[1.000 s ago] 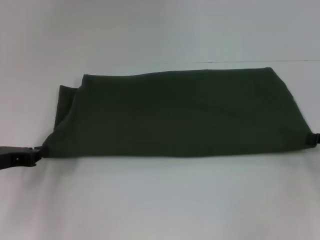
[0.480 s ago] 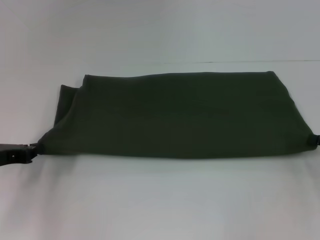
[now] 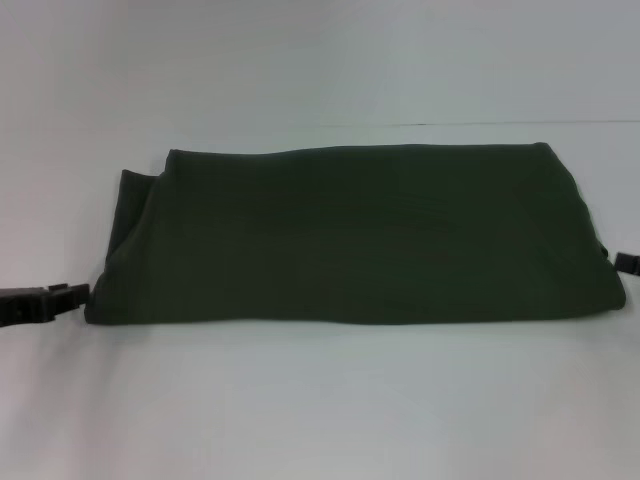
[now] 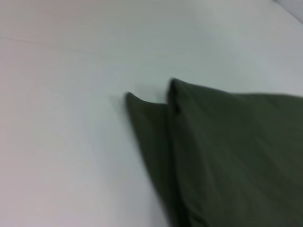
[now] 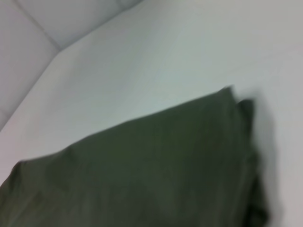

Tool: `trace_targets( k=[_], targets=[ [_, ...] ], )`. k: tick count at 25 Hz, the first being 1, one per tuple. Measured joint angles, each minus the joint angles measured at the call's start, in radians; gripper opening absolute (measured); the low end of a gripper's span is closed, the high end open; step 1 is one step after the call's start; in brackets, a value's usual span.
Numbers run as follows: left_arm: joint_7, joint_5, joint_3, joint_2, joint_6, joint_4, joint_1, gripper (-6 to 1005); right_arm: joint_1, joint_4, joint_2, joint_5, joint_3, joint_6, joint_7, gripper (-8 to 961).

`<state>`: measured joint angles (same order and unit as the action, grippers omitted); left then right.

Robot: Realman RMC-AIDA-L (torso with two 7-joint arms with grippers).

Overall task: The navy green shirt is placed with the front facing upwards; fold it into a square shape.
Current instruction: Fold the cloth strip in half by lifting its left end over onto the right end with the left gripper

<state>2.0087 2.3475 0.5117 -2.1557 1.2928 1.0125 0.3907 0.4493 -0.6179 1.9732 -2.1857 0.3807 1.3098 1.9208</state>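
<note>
1. Your shirt [image 3: 350, 235] lies flat on the white table [image 3: 320, 400] as a wide, low band, already folded so that plain fabric faces up and no lettering shows. Its long axis runs straight from one gripper to the other.

2. Your left gripper [image 3: 60, 297] sits low at the table, just outside the shirt's near corner on that side. Its tip is right against the cloth, and it is just letting go. Whether its fingers are wide or narrow, you cannot tell here.

3. Your right gripper [image 3: 627, 262] is only a dark tip at the edge of the head view, beside the shirt's opposite end and somewhat farther from you than the near hem. It looks to be just beside the cloth, not gripping it, though touching cannot be ruled out. Its finger opening cannot be read.

4. From the left gripper the shirt lies directly inward, toward the other arm; from the right gripper it is the mirror of that. Each arm is nearest to its own short end, and neither reaches the middle.

5. The left wrist view shows a second layer peeking out past the top layer at that end, so the edges there are not flush.

6. The band is still much longer than deep. My reading is that the squaring fold must carry one short end along the long axis over the other.
</note>
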Motion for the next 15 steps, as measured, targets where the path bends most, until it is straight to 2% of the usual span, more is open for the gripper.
trace_targets(
  k=[2, 5, 7, 9, 15],
  targets=[
    [0.022, 0.000, -0.018, -0.001, 0.003, 0.013, -0.005, 83, -0.008, -0.019, -0.007, 0.002, -0.029, 0.006, 0.004, 284],
    [0.080, -0.001, -0.063, 0.003, 0.036, 0.025, -0.008, 302, -0.015, -0.059, -0.015, 0.002, -0.095, 0.053, 0.006, 350],
    [0.123, -0.001, -0.074, 0.006, 0.077, 0.028, -0.006, 394, -0.010, -0.068, -0.024, 0.003, -0.116, 0.096, 0.011, 394],
    [0.165, 0.000, -0.077, 0.010, 0.121, 0.031, -0.001, 487, 0.006, -0.070, -0.036, 0.002, -0.110, 0.125, 0.026, 438],
    [0.285, 0.015, -0.074, 0.032, 0.216, 0.000, 0.037, 776, 0.062, -0.066, -0.049, -0.003, -0.034, 0.134, 0.048, 718]
  ],
)
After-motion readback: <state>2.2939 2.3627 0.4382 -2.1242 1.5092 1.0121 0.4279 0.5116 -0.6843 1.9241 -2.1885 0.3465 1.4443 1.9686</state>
